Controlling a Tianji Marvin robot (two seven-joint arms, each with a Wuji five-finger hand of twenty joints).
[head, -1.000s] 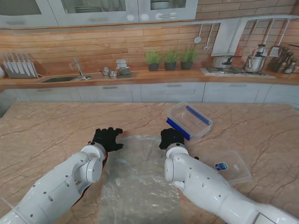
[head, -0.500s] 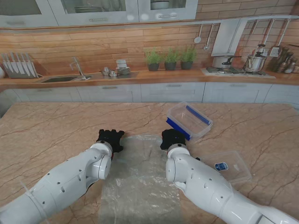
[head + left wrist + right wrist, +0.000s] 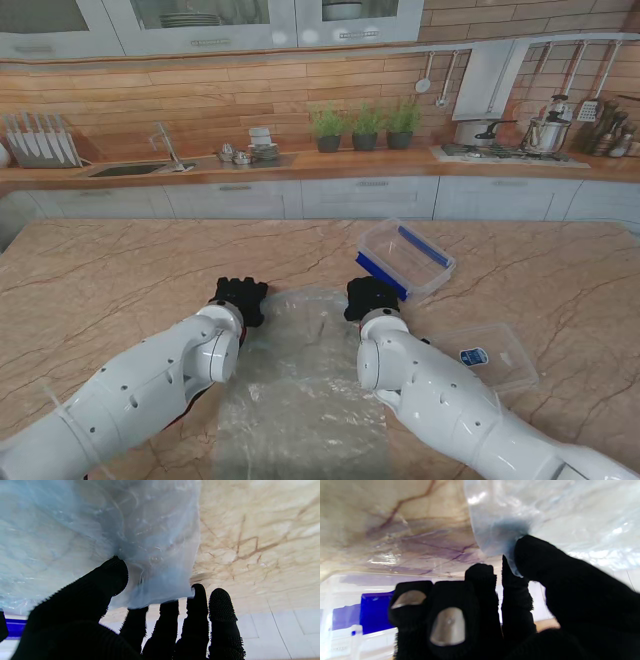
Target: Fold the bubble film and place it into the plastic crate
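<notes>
The bubble film lies flat on the desk, running away from me between both arms. At its far corners the left hand is still partly open around an edge and the right hand pinches one, thumb over fingers, apparently to fold it back. The plastic crate waits just beyond, open.

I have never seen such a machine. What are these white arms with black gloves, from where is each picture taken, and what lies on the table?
It is a robot with two white arms ending in black five-finger hands. The wide picture comes from a camera above its shoulders. The two close pictures come from cameras on its wrists and appear upside down. On the marble table lies a clear sheet of bubble film. The left hand is still partly open around a far corner of it and the right hand pinches the other. Right of the film stand a plastic crate with blue clips and its clear lid.
</notes>
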